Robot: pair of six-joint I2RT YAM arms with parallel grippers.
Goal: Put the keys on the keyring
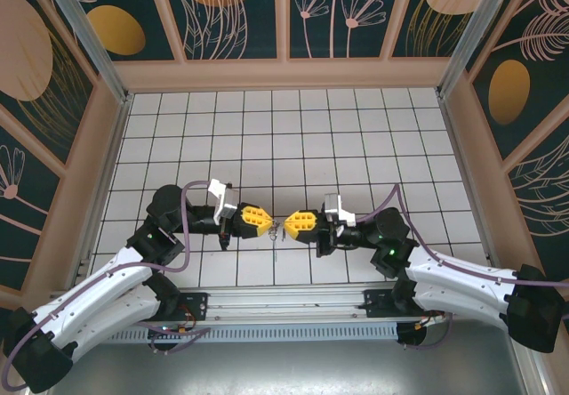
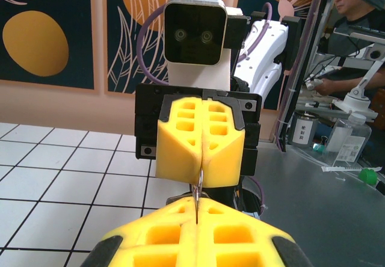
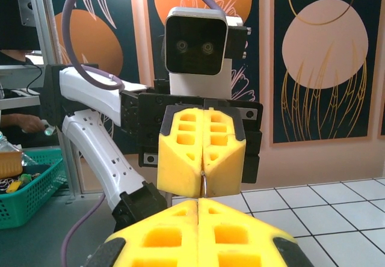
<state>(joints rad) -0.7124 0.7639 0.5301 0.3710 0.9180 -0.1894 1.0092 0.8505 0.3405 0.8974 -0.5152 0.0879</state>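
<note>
Over the white tiled floor (image 1: 356, 146) my two grippers meet tip to tip. The keyring (image 2: 200, 186) shows as a thin metal loop hanging from the left gripper's tips. My left gripper (image 2: 197, 214) is shut with the loop's near edge pinched in its yellow jaws. My right gripper (image 2: 201, 169), facing it, is shut on a separate thin metal piece, likely a key. In the right wrist view the keyring (image 3: 205, 184) curves out of the left gripper (image 3: 203, 175). From above, a small pale sliver, perhaps the keys (image 1: 276, 234), hangs under the tips; it is too small to tell.
Patterned walls (image 1: 284, 12) and aluminium posts enclose the floor on three sides. A metal rail (image 1: 284, 310) runs along the near edge by the arm bases. Outside the cell, a green basket (image 3: 30, 186) and jars (image 2: 305, 130) stand on a grey bench.
</note>
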